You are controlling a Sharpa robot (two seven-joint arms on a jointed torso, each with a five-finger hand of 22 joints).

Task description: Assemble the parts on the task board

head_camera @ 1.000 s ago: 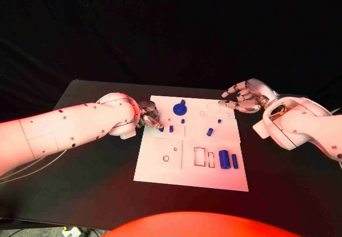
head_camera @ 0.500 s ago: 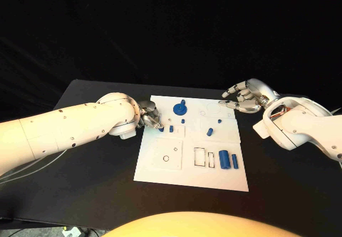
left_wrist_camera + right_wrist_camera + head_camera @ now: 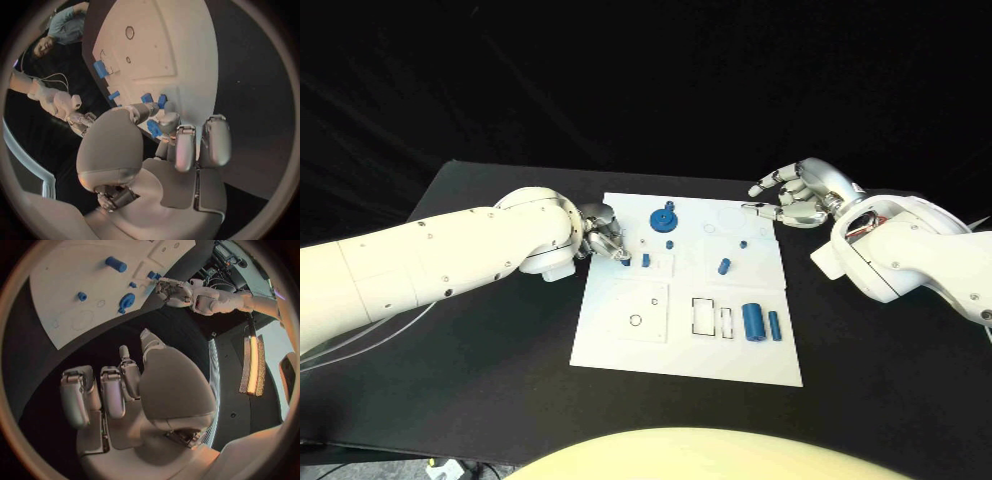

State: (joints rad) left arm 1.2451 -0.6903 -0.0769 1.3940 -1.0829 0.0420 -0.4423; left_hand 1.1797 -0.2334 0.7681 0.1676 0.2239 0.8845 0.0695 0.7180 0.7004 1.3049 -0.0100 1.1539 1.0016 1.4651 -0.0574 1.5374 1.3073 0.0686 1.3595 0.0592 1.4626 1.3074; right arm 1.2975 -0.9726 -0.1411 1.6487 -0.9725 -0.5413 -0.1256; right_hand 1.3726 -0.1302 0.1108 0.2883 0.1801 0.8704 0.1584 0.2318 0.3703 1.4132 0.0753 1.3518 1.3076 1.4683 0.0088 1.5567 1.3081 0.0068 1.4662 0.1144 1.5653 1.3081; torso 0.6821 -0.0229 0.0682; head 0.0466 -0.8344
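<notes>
Left hand [image 3: 599, 240] fingers [image 3: 185, 150] pinch small blue part [image 3: 154, 128] at task board [image 3: 687, 340] edge; lower it straight, seat gently. Right hand [image 3: 795, 200] fingers spread, empty, above board's far corner.

No text, label or number is legible.

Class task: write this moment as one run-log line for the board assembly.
left hand: fingertips at small blue part on white task board | right hand: hovering open, far corner
</notes>
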